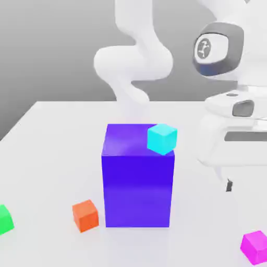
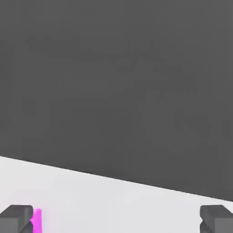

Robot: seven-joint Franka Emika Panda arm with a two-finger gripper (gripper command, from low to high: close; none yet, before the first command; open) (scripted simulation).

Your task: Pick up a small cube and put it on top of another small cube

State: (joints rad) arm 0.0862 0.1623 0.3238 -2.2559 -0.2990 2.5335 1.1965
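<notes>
The small magenta-pink cube (image 1: 255,246) rests on the white table at the front of the exterior view's right. The small green cube (image 1: 4,219) sits at the far left edge of that view, partly cut off. My gripper (image 1: 228,183) hangs on the right, above and a little left of the magenta cube, not touching it. In the hand view my gripper (image 2: 117,219) is open: its dark fingertips (image 2: 16,218) stand far apart with nothing between them. A sliver of the magenta cube (image 2: 37,220) shows beside one fingertip.
A tall blue-purple block (image 1: 138,182) stands mid-table with a cyan cube (image 1: 161,138) on its top corner. An orange cube (image 1: 85,215) lies just left of the block. The white arm (image 1: 136,57) rises behind the block.
</notes>
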